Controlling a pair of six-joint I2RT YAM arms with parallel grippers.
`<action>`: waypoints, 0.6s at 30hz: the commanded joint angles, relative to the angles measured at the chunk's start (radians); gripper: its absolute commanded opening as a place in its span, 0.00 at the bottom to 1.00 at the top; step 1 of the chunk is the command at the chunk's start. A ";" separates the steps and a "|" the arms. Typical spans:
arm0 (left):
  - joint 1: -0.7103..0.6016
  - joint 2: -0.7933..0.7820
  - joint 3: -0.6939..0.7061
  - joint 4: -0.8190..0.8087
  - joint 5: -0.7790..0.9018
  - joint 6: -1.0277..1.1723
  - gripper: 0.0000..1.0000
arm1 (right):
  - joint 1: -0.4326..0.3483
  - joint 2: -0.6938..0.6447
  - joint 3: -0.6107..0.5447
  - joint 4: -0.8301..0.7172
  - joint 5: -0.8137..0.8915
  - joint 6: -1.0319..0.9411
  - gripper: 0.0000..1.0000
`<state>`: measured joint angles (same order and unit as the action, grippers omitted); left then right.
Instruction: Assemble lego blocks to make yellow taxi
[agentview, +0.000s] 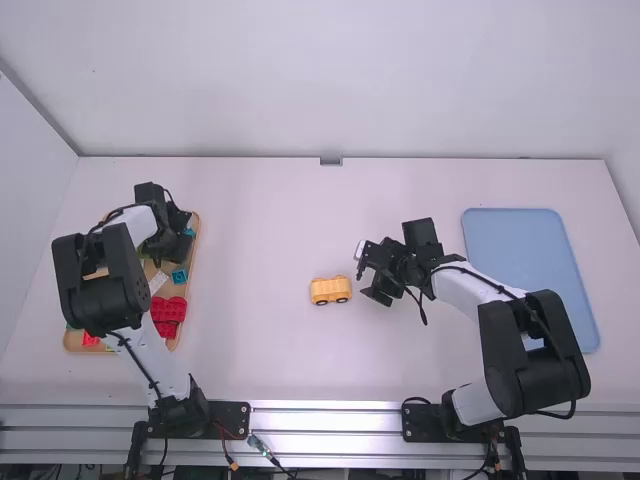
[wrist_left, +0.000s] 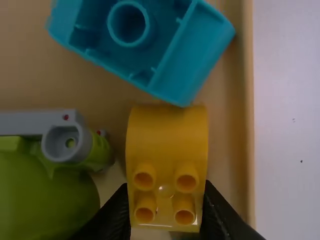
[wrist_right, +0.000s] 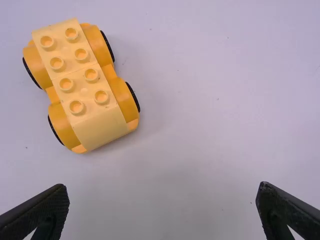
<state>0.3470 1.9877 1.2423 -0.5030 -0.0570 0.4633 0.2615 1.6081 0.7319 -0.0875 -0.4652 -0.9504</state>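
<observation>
the left gripper (wrist_left: 166, 186) is pinching a curved yellow block (wrist_left: 166, 142) between its two fingers, with the bumps facing its camera. the block is sitting at the wooden tray (wrist_left: 248, 100), just beside a blue block (wrist_left: 200, 55) and a round green piece (wrist_left: 40, 192). the right gripper (wrist_right: 162, 186) is holding nothing, and its fingers are spreading wide. it is hanging near the little yellow car (wrist_right: 82, 87), which is standing on its wheels.

the robot seems to be getting the next piece for the taxi, so the job looks partly done. next, the left arm is needing to lift the block out without bumping its neighbors, bring it to the car, match the bumps and press down. the car could be rolling away, so the right gripper may be needing to hold it.

the white table (agentview: 260, 220) is lying flat under the car. red blocks (agentview: 168, 312) are resting in the tray on the left, and a flat blue tray (agentview: 515, 235) is lying on the right. a pale wall (agentview: 340, 80) is standing behind.
</observation>
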 joint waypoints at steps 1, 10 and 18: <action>0.007 -0.002 -0.027 0.005 -0.001 -0.002 0.23 | 0.001 -0.014 0.020 -0.004 -0.009 0.003 0.99; 0.006 -0.014 0.001 -0.016 -0.005 -0.055 0.02 | 0.002 -0.014 0.020 -0.003 -0.009 0.002 0.99; -0.058 -0.127 0.005 -0.067 0.085 -0.042 0.02 | 0.001 -0.014 0.020 0.000 -0.009 0.002 0.99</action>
<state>0.3241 1.9327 1.2407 -0.5556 -0.0132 0.4160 0.2615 1.6081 0.7315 -0.0860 -0.4648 -0.9504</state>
